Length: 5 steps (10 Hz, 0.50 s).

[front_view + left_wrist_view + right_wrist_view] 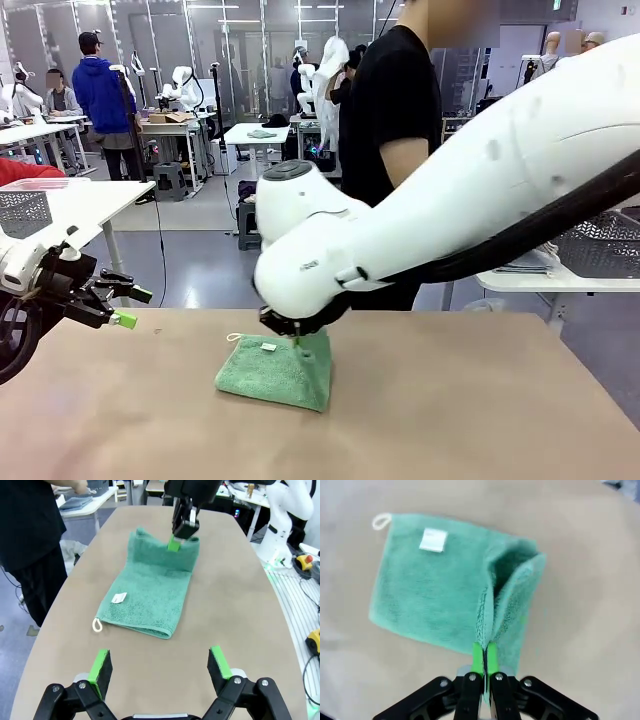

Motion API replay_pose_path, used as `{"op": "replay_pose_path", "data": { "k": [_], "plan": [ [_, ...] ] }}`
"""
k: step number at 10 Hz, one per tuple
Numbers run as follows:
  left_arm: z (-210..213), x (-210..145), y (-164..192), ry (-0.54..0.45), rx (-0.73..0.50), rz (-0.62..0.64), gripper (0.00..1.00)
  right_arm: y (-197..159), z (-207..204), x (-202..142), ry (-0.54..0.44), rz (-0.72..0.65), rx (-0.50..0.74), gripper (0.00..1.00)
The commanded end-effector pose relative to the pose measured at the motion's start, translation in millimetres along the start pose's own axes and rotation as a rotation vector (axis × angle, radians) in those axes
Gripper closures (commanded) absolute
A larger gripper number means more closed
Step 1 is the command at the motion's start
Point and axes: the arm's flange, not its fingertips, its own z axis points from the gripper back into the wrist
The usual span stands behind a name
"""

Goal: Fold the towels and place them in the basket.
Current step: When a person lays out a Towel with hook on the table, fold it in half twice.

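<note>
A mint green towel lies near the middle of the brown table, slightly toward the far edge. Most of it is flat, with a white label facing up and a small white hanging loop at one corner. One edge is pulled up into a peaked fold.

The right gripper has its green pads pressed together on that raised edge, with terry pinched between them. In the front view it comes down on the towel from 12 o'clock. Its wrist hides the top of the fold there. The thick white right arm runs off toward 2 o'clock and blocks much of the far side.

At about 9 o'clock from the towel, well apart from it, the left gripper hangs over the table's left edge. Its jaws are spread wide and hold nothing. In its own wrist view the left gripper looks along bare tabletop to the towel, with the right gripper at the towel's far end.

A person in a black shirt stands close behind the table at 12 to 1 o'clock. On a white side table at 3 o'clock sits a grey mesh basket. Another mesh basket rests on a side table at 10 o'clock.
</note>
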Motion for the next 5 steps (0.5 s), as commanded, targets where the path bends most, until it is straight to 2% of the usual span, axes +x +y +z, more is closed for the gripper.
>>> {"op": "replay_pose_path", "data": {
  "k": [1, 3, 5],
  "plan": [
    [0, 1, 0, 0.0, -0.001, 0.005, 0.03, 34, -4, 2, 0.007, -0.055, 0.077, 1.0],
    [0, 1, 0, 0.0, -0.001, 0.005, 0.03, 55, -8, -1, 0.056, -0.049, 0.182, 1.0],
    [0, 1, 0, 0.0, -0.001, 0.005, 0.03, 64, -18, -1, 0.064, -0.083, 0.242, 1.0]
  ]
}}
